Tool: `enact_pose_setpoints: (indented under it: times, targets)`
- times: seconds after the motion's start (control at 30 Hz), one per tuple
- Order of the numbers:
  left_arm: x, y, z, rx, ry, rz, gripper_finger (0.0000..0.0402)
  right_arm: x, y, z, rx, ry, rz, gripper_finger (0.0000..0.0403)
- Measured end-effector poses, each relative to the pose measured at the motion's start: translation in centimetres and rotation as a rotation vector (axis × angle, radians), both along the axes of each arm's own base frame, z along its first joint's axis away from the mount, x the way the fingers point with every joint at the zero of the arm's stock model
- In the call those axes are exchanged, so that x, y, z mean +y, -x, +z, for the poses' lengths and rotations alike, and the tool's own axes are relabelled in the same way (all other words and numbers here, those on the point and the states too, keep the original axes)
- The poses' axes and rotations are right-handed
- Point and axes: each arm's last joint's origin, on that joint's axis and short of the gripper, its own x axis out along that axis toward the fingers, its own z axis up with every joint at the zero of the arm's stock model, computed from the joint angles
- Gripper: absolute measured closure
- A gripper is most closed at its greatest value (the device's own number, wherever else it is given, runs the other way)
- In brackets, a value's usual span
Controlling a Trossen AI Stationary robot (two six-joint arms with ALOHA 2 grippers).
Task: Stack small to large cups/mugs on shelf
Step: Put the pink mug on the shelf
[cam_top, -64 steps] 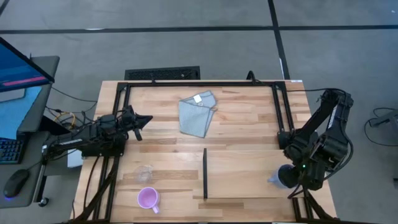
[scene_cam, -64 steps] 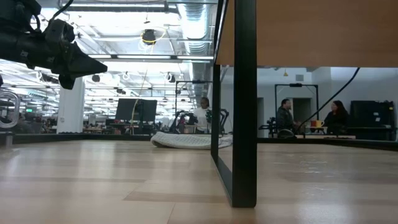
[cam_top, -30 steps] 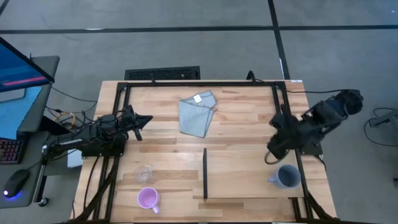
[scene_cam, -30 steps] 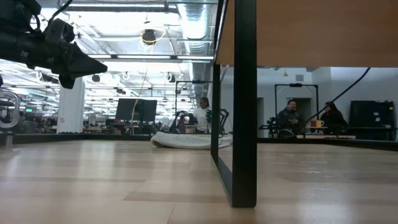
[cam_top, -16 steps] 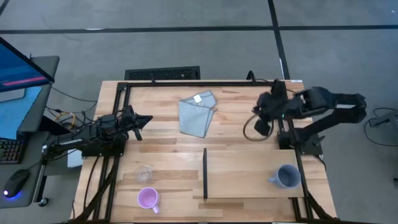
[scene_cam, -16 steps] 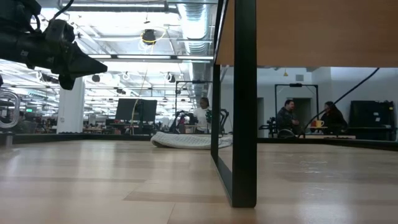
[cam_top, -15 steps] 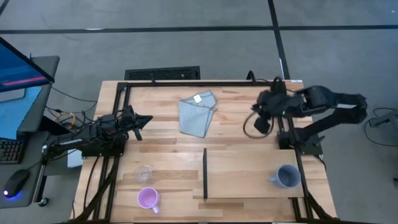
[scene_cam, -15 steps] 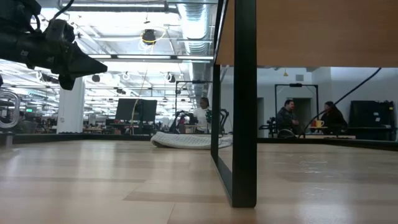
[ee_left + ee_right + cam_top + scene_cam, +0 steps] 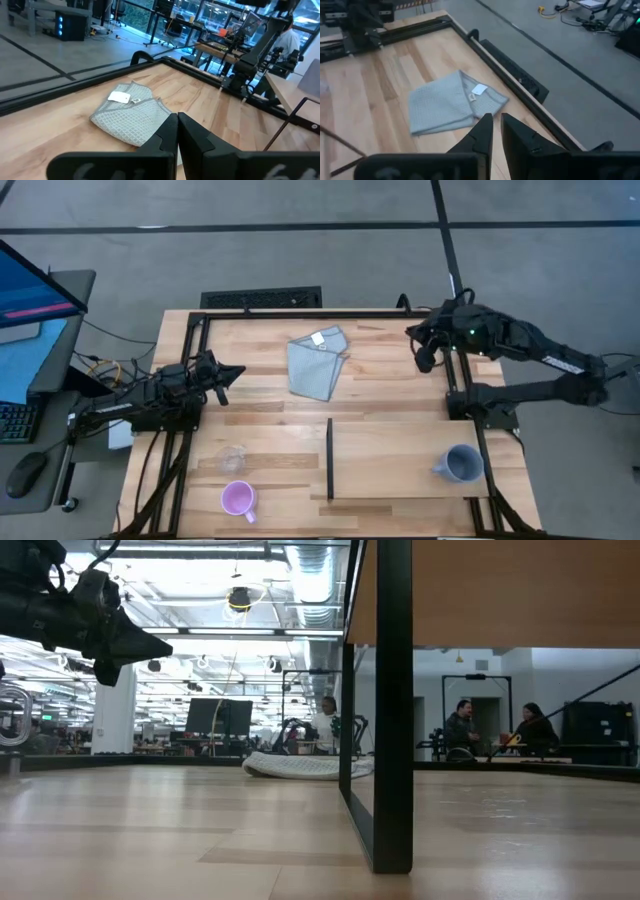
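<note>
Wooden tabletop (image 9: 390, 390) with its black frame takes up most of my high view; the shelf (image 9: 400, 460) lies along the near edge, its black divider strip (image 9: 330, 458) at the left end. I see the grey-blue mug (image 9: 460, 464) alone at the shelf's right end, close to the edge. Off the shelf to the left stand the clear cup (image 9: 233, 457) and, nearer the table's edge, the pink mug (image 9: 237, 499), just apart. A folded light-blue cloth (image 9: 318, 363) lies mid-table toward the far side, bare wood all round it. My left gripper (image 9: 222, 373) waits at the left edge, fingers pressed together. My right gripper (image 9: 425, 358) hangs over the far right corner, holding nothing, fingers a narrow slit apart.
</note>
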Motion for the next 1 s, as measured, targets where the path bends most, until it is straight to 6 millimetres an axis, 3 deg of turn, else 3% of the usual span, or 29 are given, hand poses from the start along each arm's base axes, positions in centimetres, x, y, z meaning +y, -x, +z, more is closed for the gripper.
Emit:
enact_pose_setpoints:
  times: [0.57,1.0]
  targets:
    - [0.0,0.0,0.0,-0.004,0.007,0.009,0.0401,-2.4,2.0,-9.7,-0.175,-0.044,-0.041,0.0344]
    - [0.0,0.0,0.0,-0.005,0.009,0.009,0.0401,-3.2,2.9,-14.2,-0.230,-0.088,-0.101,0.0344]
